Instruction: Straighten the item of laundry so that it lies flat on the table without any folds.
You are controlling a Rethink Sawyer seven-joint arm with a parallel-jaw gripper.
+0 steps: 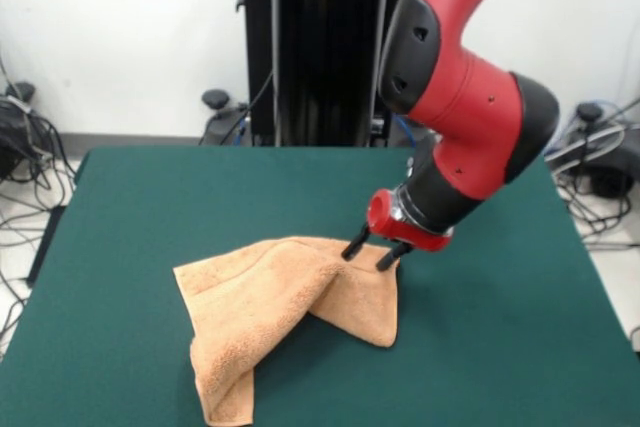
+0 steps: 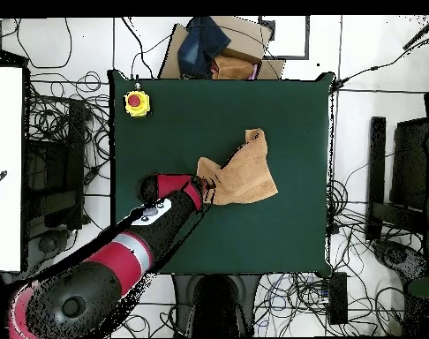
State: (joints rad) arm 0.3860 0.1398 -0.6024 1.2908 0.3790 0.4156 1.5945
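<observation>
The peach-orange towel [image 1: 270, 312] lies crumpled on the dark green table [image 1: 500, 347], with its right part folded over and a narrow end pointing at the near edge. In the overhead view the towel [image 2: 246, 172] lies right of the table's [image 2: 165, 141] middle. My gripper [image 1: 372, 250] is tilted, with its two black fingers [image 1: 355, 243] apart and their tips at the towel's far right edge, right by the fold. It holds nothing that I can see. In the overhead view my gripper [image 2: 204, 192] is at the towel's left corner.
A yellow box with a red button [image 2: 137, 103] stands at one table corner in the overhead view. Cardboard boxes [image 2: 220, 48] lie off the table's near side. Cables [image 1: 30, 162] cover the floor around the table.
</observation>
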